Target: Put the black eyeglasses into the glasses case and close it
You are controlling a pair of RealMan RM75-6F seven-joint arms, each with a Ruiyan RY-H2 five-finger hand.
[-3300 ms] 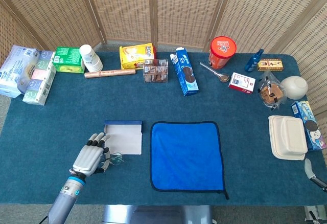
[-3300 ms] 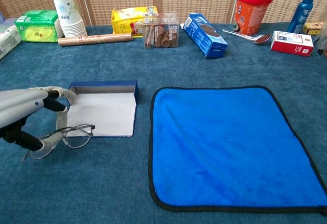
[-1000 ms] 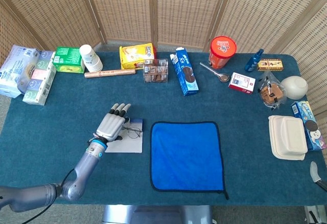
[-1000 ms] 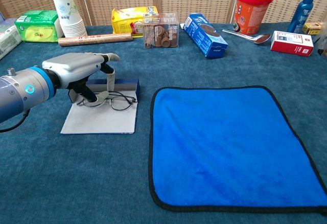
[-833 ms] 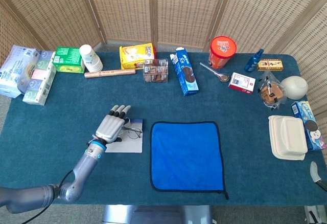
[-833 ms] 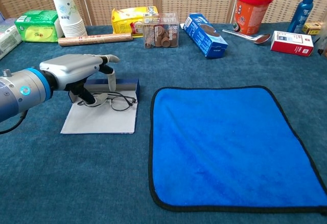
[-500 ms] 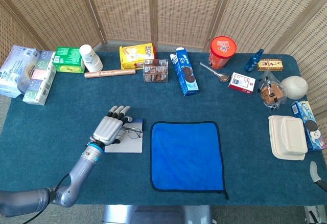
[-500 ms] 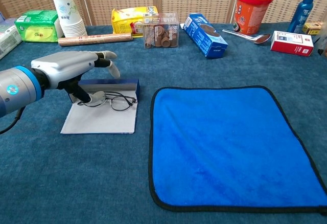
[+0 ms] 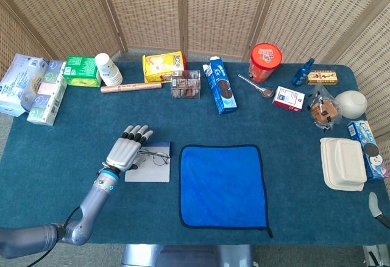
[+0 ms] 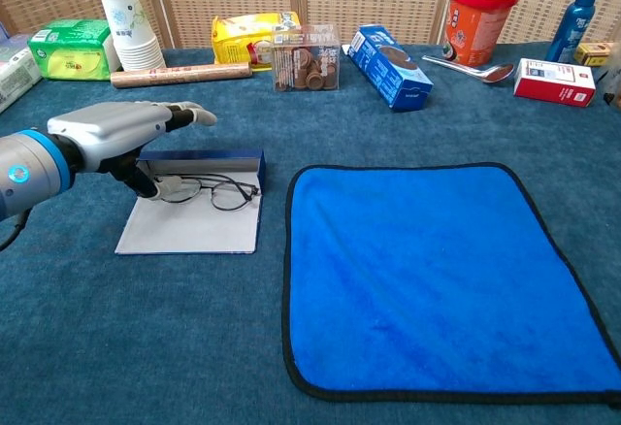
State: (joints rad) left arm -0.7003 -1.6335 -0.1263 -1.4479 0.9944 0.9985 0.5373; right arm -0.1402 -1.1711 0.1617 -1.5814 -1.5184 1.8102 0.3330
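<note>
Head view: the left hand (image 9: 125, 151) hovers at the 9 o'clock edge of the open glasses case (image 9: 148, 164), fingers stretched out side by side, holding nothing. The black eyeglasses (image 9: 156, 156) lie inside the case, which sits just at 9 o'clock of the blue cloth (image 9: 222, 185). Only a sliver of the right hand (image 9: 376, 208) shows at the frame's 4 o'clock corner; its fingers cannot be told.

Chest view: the left hand (image 10: 121, 134) hangs flat above the case (image 10: 194, 221), fingers extended, thumb beside the eyeglasses (image 10: 209, 190).
</note>
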